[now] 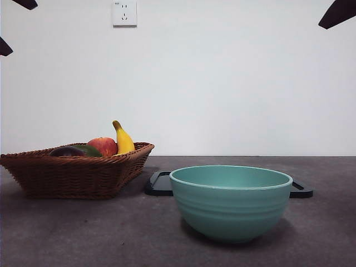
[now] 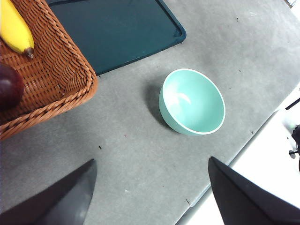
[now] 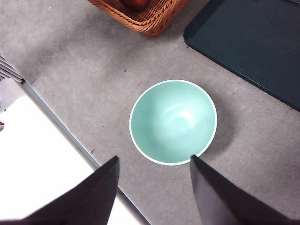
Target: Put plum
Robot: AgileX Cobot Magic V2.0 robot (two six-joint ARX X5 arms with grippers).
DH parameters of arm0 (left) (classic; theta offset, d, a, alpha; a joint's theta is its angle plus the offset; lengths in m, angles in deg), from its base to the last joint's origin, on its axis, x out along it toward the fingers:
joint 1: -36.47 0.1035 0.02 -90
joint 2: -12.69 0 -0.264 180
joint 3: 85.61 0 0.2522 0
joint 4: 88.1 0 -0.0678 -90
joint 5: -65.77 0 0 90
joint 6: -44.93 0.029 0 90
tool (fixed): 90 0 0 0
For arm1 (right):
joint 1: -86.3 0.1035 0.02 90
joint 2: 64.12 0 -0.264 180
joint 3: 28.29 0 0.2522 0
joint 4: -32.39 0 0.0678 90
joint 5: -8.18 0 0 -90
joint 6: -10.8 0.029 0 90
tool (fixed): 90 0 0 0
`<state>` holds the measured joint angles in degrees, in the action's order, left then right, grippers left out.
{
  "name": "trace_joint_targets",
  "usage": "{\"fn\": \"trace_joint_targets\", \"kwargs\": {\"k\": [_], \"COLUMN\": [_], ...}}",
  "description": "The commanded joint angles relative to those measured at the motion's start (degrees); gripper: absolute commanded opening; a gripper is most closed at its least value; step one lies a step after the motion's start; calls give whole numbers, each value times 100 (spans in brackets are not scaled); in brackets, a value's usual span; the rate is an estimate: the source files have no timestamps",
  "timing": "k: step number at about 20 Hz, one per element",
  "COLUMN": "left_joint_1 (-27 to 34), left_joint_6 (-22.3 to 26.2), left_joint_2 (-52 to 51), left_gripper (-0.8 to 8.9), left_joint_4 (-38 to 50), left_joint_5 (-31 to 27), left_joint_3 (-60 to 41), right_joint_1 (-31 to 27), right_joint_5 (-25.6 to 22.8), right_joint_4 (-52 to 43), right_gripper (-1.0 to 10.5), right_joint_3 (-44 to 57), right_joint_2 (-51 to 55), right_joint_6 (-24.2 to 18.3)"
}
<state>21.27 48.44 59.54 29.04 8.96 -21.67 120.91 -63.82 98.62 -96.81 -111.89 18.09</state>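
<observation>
The plum (image 1: 65,151) is dark purple-maroon and lies in the brown wicker basket (image 1: 67,175) at the left, next to a red apple (image 1: 103,146); it also shows in the left wrist view (image 2: 9,87). An empty teal bowl (image 1: 231,200) stands in front at the middle, seen also in the wrist views (image 2: 193,101) (image 3: 173,122). My left gripper (image 2: 150,197) is open and empty, high above the table at the far left, on the basket's side. My right gripper (image 3: 154,197) is open and empty, high above the table, well to the right of the bowl.
A yellow banana (image 1: 123,139) and a dark green fruit (image 1: 89,150) also lie in the basket. A dark flat tray (image 1: 161,183) lies behind the bowl (image 2: 117,33) (image 3: 253,42). The table's edge runs close to the bowl (image 3: 61,126).
</observation>
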Motion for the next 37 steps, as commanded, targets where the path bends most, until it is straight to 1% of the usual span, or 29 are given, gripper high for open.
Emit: {"fn": "trace_joint_targets", "kwargs": {"k": [1, 3, 4, 5, 6, 7, 13, 22, 29, 30, 31, 32, 33, 35, 37], "left_joint_1": [-20, -20, -20, -20, -20, -20, -20, -20, -20, -20, -13, 70, 203, 579, 1012], "left_joint_6": [28, 28, 28, 28, 28, 31, 28, 31, 33, 74, 334, 573, 669, 671, 678], "left_joint_2": [31, 31, 31, 31, 31, 31, 31, 31, 31, 28, -22, -140, -337, -828, -1456], "left_gripper": [351, 243, 149, 64, -2, 13, 13, 13, 12, 12, 12, 12, 12, 12, 12], "left_joint_4": [37, 39, 39, 42, 37, 35, 52, 70, 164, 243, 278, 481, 898, 1873, 2802], "left_joint_5": [31, 31, 31, 31, 31, 31, 31, 31, 24, 24, -2, -201, -494, -960, -1394], "left_joint_3": [96, 96, 96, 96, 96, 96, 96, 96, 96, 96, 96, 87, 63, -83, -483], "right_joint_1": [50, 50, 50, 50, 50, 50, 50, 50, 50, 50, 50, 50, 50, 50, 50], "right_joint_5": [0, 0, 0, 0, -4, -4, -149, -149, -149, -151, -149, -151, -151, -151, -151], "right_joint_4": [-33, -24, -15, -15, -15, -17, -337, -973, -1266, -1329, -1366, -1368, -1368, -1368, -1368], "right_gripper": [239, 164, 68, -2, 8, 8, 8, 8, 8, 8, 8, 8, 8, 8, 8], "right_joint_3": [-98, -98, -98, -98, -98, -98, -98, -101, -101, -101, -101, -101, -101, -101, -101], "right_joint_2": [-44, -42, -42, -42, -42, -42, -42, -42, -42, -42, -42, -42, -42, -42, -42], "right_joint_6": [-68, -68, -70, -74, -85, -87, -83, -85, -85, -83, -83, -83, -83, -83, -83]}}
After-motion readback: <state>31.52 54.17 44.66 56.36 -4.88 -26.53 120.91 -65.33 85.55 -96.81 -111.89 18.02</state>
